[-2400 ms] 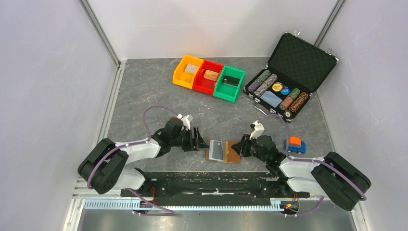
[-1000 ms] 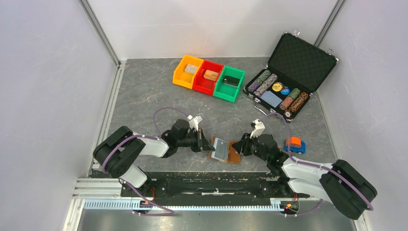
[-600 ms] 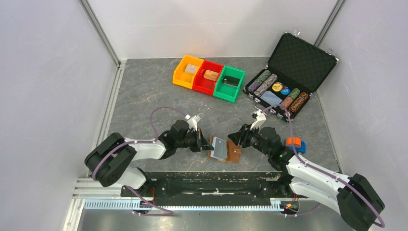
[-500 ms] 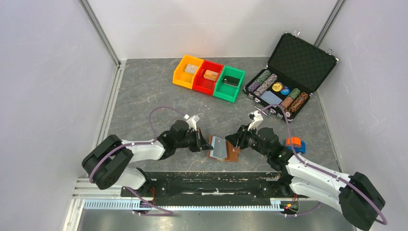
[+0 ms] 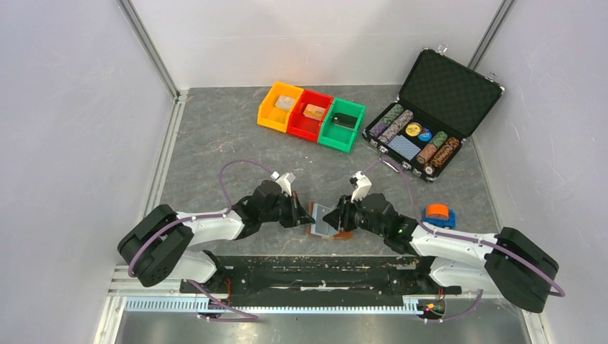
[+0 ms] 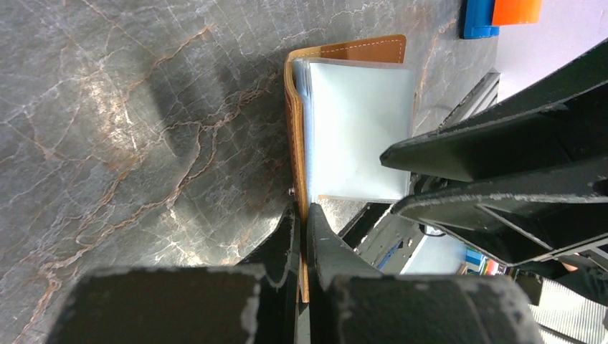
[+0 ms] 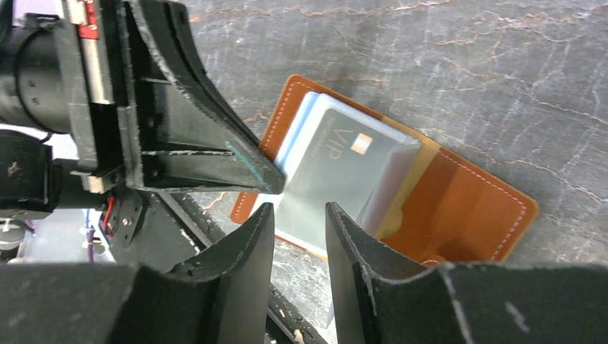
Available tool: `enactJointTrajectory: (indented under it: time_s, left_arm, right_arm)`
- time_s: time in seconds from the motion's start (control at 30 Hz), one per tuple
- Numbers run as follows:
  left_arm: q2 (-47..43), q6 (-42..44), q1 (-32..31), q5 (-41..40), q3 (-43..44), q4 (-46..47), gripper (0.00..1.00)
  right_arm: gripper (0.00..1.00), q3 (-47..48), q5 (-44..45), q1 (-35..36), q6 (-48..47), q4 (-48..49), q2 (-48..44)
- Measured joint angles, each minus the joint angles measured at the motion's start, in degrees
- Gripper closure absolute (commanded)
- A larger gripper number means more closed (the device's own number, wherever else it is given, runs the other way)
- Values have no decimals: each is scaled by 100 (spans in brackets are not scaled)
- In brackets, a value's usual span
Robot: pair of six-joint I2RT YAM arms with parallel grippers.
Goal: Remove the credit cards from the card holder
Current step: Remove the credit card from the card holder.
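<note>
The brown leather card holder (image 5: pixel 326 219) lies open near the table's front edge, between both arms. My left gripper (image 5: pixel 306 216) is shut on the holder's left leather edge (image 6: pixel 295 143) and holds that flap raised. The pale blue-grey pockets (image 6: pixel 358 122) face up. In the right wrist view, a grey-green credit card (image 7: pixel 337 168) marked VIP sits in the pockets, with a tan card edge (image 7: pixel 421 175) behind it. My right gripper (image 7: pixel 297 218) is open, its tips at the near edge of the pockets. The holder's brown right half (image 7: pixel 473 208) lies flat.
Orange (image 5: pixel 279 106), red (image 5: pixel 310 115) and green (image 5: pixel 343 123) bins stand at the back. An open black chip case (image 5: pixel 430 115) sits at the back right. A small orange and blue object (image 5: pixel 437 213) lies behind my right arm.
My right gripper has swung left, from beside the holder's right end to over its pockets. The left gripper stays shut on the left edge, with the flap tilted up.
</note>
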Motion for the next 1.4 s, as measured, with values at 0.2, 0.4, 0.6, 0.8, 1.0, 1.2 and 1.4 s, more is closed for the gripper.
enactJointTrajectory:
  time_s: [0.2,0.4,0.6,0.8,1.0,1.2,1.4]
  left_arm:
    - [0,0,0,-48,-61,-24,94]
    - [-61,0,0,-50,-98,-48,81]
    - [-240,0,0,-39,-118,-61,73]
    - [-339,0,0,15,-181,-4,90]
    - [-343,-22,-2,72,-225,83,98]
    - [-343,-26,-4,160,-238,162,98]
    - [-350,-48,-4,160,-247,168,98]
  right_arm:
    - [67,-144,247,-2,-11,42,186]
    - [64,-345,367,-35,-42,42,262]
    - [62,-407,332,-46,-42,306,302]
    - [58,-498,219,-68,-15,619,382]
    - [47,-595,101,-72,22,857,385]
    - [35,-634,-111,-72,140,1121,398]
    - [33,-634,-310,-72,258,1364,627]
